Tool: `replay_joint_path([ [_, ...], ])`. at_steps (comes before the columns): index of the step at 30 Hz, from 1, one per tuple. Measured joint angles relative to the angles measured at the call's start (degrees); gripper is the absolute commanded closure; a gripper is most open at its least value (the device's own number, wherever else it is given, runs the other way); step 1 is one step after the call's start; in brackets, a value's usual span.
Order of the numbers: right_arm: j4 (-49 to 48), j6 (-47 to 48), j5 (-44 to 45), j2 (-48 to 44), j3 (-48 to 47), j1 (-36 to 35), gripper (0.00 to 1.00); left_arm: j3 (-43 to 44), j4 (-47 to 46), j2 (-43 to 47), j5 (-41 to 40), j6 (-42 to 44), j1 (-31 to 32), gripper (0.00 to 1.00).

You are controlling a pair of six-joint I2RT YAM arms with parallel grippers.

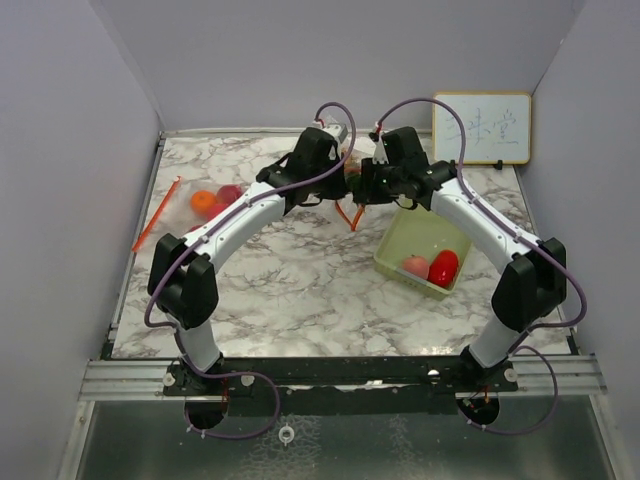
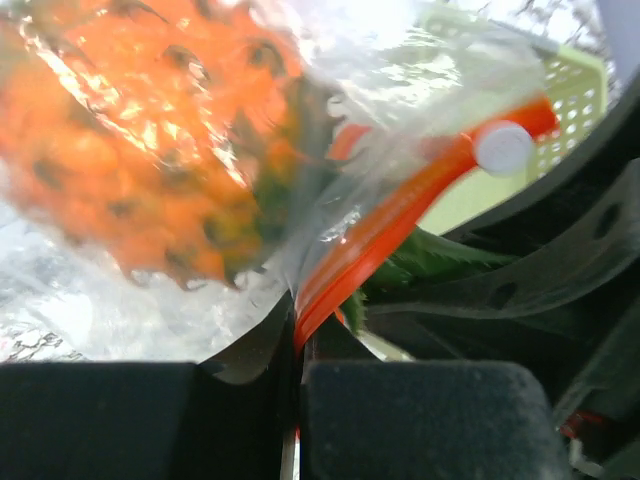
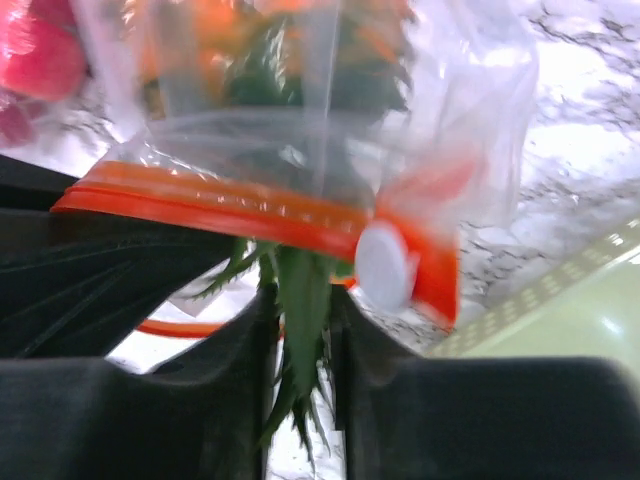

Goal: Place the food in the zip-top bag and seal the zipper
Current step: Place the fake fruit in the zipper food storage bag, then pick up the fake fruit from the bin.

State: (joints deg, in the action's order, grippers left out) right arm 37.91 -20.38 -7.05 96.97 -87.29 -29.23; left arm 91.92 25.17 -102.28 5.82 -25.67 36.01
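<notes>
Partway through, not sealed.

- The pineapple [image 2: 130,150] has its body inside the bag [image 3: 430,120], but its leaves [image 3: 300,290] stick out through the mouth.
- The right end effector [image 3: 300,340] is closed on those leaves.
- The left end effector [image 2: 298,375] is nearly shut, pinching the bag's rim at the orange zipper [image 3: 230,205].
- The bag is held up between the two arms over the far middle of the surface [image 1: 300,280].
- An orange [image 1: 204,202] and a red fruit [image 1: 230,193] to the left look to be under the film already, though the top view is not sharp enough to be sure.
- An orange strip lies near the left edge. It is unclear what it is.

Left to do, as a judgement:
- Let go of the leaves so the pineapple drops fully in.
- Load the peach [image 1: 415,266] and the red piece [image 1: 443,267], both in the basket [image 1: 400,240] on the right.
- Run the white slider [image 3: 385,265] along the zipper. The mouth is open and the slider sits at one end.

Surroundings: white marble-pattern surface with grey veins, and a metal rail [image 1: 340,375] along the near edge carrying the arm bases. Plain pale grey walls [image 1: 300,60] stand on three sides. A small whiteboard [image 1: 481,127] with faint scribble leans at the back right.
</notes>
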Motion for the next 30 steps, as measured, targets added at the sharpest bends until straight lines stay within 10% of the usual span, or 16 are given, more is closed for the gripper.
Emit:
replay_joint_path([
  [8, -3.1, -1.2, -2.6, -2.1, 0.5, 0.1, 0.26, -1.1, -4.3, 2.1, -1.4, -6.1, -0.4, 1.00],
  [21, 10.2, 0.6, 7.4, -17.1, -2.1, 1.5, 0.17, 8.5, 2.5, -2.6, -6.1, -7.6, -5.0, 1.00],
  [30, 18.7, -4.4, 10.0, -15.3, 18.2, 3.8, 0.16, 1.7, -3.5, 0.3, -4.2, -9.6, -6.0, 1.00],
])
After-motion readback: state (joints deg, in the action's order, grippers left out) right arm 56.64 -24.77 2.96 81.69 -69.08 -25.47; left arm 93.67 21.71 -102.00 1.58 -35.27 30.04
